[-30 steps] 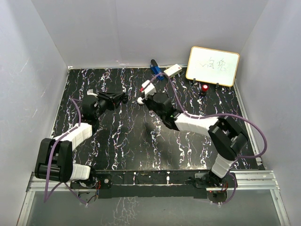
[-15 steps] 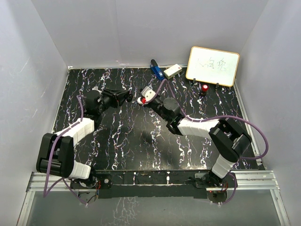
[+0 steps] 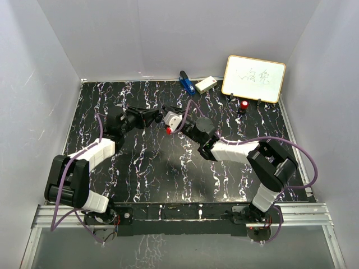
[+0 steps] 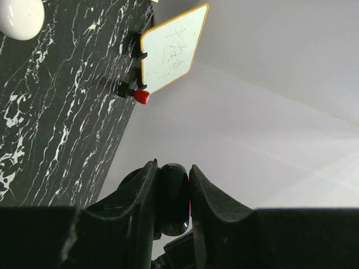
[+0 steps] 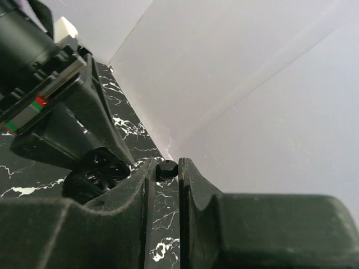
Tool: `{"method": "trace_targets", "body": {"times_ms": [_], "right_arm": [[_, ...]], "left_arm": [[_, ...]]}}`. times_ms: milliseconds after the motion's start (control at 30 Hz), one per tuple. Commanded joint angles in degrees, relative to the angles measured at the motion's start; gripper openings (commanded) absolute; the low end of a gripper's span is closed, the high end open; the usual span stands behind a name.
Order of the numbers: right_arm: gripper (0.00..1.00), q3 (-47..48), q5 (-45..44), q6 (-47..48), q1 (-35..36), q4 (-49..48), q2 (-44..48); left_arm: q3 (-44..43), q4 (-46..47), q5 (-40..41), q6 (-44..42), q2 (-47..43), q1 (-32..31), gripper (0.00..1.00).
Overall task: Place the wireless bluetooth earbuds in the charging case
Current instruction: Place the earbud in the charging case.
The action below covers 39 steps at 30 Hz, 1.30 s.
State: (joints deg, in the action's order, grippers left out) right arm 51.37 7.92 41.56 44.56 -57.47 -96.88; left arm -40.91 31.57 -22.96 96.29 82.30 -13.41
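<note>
White rounded object partly beyond the left wrist view's corner

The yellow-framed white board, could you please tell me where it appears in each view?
Top external: the yellow-framed white board is at the upper right.
Left wrist: the board is at top centre, tilted.
Right wrist: not in view.
Shared landmark: the small red knob beside it.

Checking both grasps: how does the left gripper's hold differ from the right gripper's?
Load: the left gripper clamps a glossy dark rounded piece; the right gripper pinches a tiny black bead-like piece.
Gap: the left jaws stand wider, filled by their piece; the right jaws are nearly closed.
Seat: the left piece sits down between the fingers; the right piece sits at the very tips.
Shared: both are shut on something dark, over the table.
</note>
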Motion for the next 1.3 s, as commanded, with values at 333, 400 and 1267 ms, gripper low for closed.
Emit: {"method": "trace_targets", "body": {"times_ms": [333,400,1267], "right_arm": [[0.00,-3.02,5.97,9.61,-0.14,-9.41,0.45],[0.00,-3.06,5.88,10.56,-0.15,-9.18,0.51],[0.00,-5.14,7.18,14.58,-0.12,-9.39,0.06]], "left_arm": [[-3.28,-0.08,-1.49,-4.68,0.48,-1.39,0.00],[-3.36,-0.41,-0.69,-6.08,0.08,-1.51,0.00],[-3.93,0.45,3.20,-12.58,-2.12,-2.62,0.00]]}}
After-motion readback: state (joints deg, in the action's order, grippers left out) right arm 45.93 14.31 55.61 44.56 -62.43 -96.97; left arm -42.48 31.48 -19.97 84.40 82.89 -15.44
